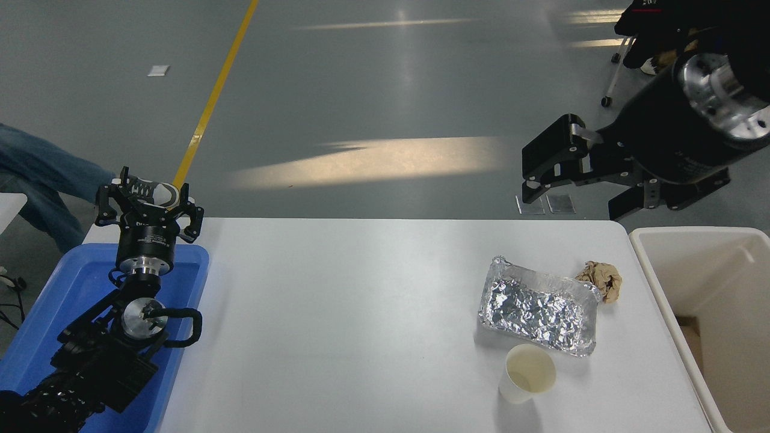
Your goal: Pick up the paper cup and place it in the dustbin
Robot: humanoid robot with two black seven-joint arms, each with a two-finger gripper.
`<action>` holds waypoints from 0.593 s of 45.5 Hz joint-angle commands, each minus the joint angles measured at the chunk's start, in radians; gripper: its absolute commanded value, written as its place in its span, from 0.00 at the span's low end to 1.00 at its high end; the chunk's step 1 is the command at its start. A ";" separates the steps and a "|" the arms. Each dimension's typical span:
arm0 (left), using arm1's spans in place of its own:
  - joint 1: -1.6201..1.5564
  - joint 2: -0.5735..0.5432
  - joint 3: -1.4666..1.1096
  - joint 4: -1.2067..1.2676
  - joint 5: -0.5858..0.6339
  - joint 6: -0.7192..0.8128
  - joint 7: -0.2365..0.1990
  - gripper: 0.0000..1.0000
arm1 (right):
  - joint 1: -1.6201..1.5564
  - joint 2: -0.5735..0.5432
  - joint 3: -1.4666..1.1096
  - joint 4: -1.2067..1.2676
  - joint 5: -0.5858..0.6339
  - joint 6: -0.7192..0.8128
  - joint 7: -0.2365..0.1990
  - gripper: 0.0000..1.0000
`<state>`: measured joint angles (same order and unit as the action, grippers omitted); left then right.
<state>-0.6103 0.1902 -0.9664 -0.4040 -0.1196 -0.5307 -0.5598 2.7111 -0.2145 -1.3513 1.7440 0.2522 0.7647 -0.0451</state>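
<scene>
One white table (361, 325), the landmark. Dustbin (652, 240): against its right edge. Blue tray (36, 325): at its left edge, left gripper (150, 207) parked above, fingers spread. Right gripper (574, 186): above its far right corner, jaws wide, holding nothing. Foil tray (538, 307): right side. Paper cup (528, 374): upright, just nearer than the foil. Brown paper ball (603, 278): beside the foil's far right corner.

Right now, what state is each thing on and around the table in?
paper cup: upright, empty, on the table
foil tray: crinkled, on the table
brown paper ball: crumpled
dustbin: open
right gripper: open, holding nothing
left gripper: open, above the blue tray
</scene>
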 commanded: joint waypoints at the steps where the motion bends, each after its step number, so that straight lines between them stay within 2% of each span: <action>1: 0.001 0.000 0.000 0.001 0.000 0.000 0.000 0.99 | -0.203 0.020 -0.034 0.001 -0.001 -0.119 -0.002 0.99; 17: 0.000 0.000 0.000 -0.001 0.000 0.000 0.000 0.99 | -0.602 0.035 0.049 0.001 0.006 -0.446 -0.004 0.98; 27: 0.000 0.000 0.000 -0.001 0.002 0.000 0.000 0.99 | -0.771 0.049 0.132 0.001 0.004 -0.558 -0.004 0.98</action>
<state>-0.6097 0.1902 -0.9664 -0.4042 -0.1196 -0.5309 -0.5601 2.1451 -0.1775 -1.2988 1.7449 0.2556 0.3516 -0.0483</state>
